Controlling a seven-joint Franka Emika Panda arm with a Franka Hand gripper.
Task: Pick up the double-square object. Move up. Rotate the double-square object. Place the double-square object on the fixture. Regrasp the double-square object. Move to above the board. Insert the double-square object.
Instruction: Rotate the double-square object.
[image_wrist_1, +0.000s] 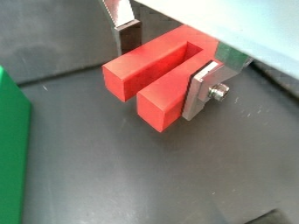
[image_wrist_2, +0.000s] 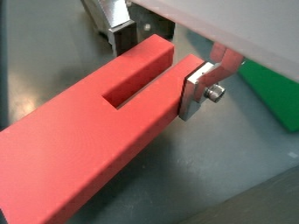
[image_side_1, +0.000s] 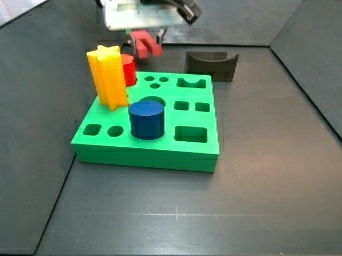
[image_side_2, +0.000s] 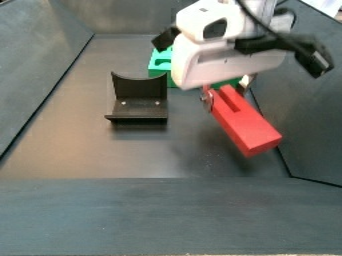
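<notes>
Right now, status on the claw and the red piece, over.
Claw shut on the double-square object, fingers across its slotted end. Object off the floor, tilted, in a side view. Fixture empty, beside it. Board apart; nothing between.

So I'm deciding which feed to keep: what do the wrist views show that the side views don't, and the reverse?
Only the wrist views show close up the silver fingers pressed on both sides of the double-square object and its slot.

Only the side views show the fixture standing empty, and the board's holes with the yellow peg and blue cylinder.

Both show the gripper holding the red block, plus some green board.
</notes>
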